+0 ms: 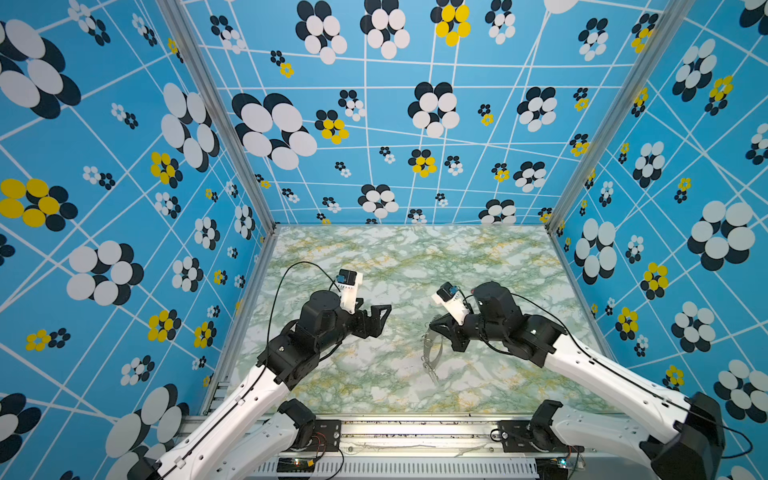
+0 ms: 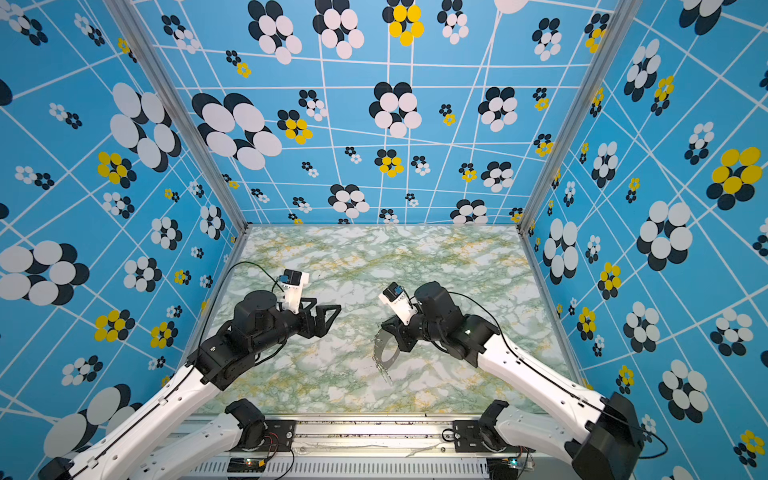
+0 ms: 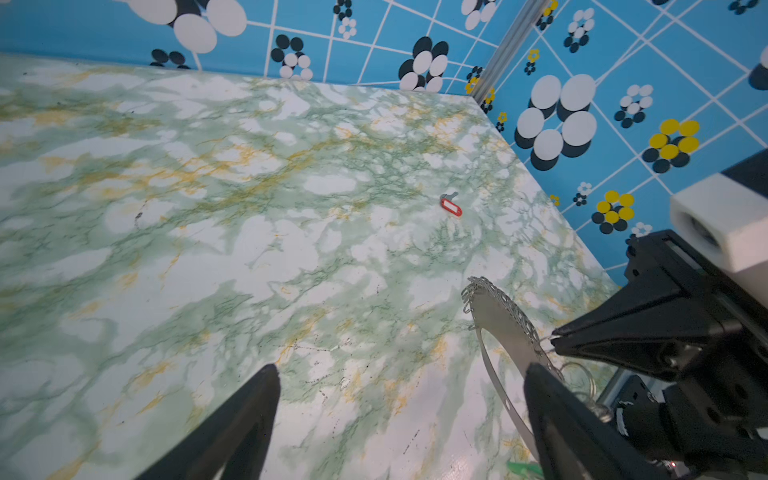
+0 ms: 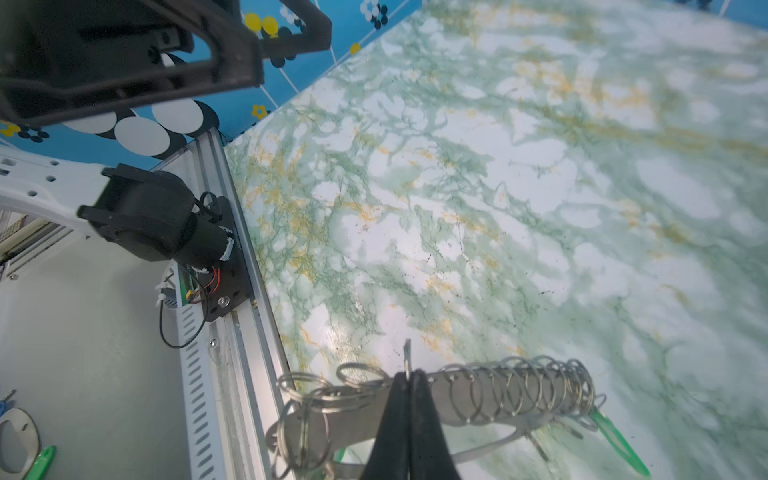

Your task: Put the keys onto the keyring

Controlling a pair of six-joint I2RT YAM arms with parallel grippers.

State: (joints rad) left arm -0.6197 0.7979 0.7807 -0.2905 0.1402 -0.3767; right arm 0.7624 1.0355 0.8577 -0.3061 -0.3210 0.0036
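In both top views my right gripper (image 1: 433,330) is pinched shut on the keyring (image 1: 431,353), lower centre of the marble table (image 1: 415,266) between blue walls (image 1: 124,166); my left gripper (image 1: 376,321) hangs open. Left wrist: the red-tagged key (image 3: 451,204) lies centre-right, light, likely slippery; I'd take its tag (image 3: 454,210). Right wrist: the keyring looks thin and stiff, its rings (image 4: 519,386) loose.

Robot lab cell: printed walls (image 1: 374,124), aluminium frame (image 1: 220,116)

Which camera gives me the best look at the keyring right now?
Right wrist: the keyring is close, rings distinct, right gripper shut on its edge. Left wrist shows its curved plate, partly hidden; both top views show it small.
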